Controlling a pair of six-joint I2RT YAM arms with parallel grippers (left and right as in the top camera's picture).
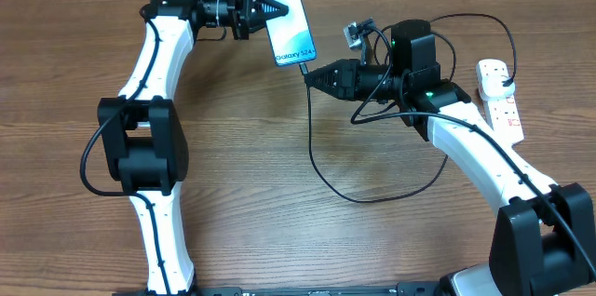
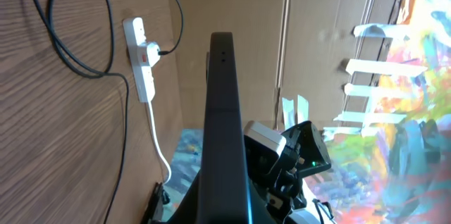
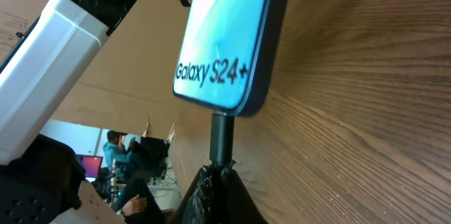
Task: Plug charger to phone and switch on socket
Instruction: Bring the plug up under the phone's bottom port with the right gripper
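Observation:
The phone (image 1: 294, 24) shows its light blue "Galaxy S24" screen and is held tilted above the back of the table. My left gripper (image 1: 259, 7) is shut on the phone's far end. In the left wrist view the phone (image 2: 222, 125) appears edge-on as a dark bar. My right gripper (image 1: 313, 76) is shut on the charger's black connector (image 3: 222, 134). The connector's tip meets the bottom edge of the phone (image 3: 225, 34); how deep it sits is hidden. The charger's cable (image 1: 354, 195) loops across the table to a plug (image 1: 504, 76) in the white socket (image 1: 498, 96).
The socket (image 2: 141, 62) lies by the right table edge, its thick white cord (image 2: 156, 136) running off toward the front. The cable's slack loop lies between my two arms. Cardboard panels (image 2: 232, 5) stand behind the table.

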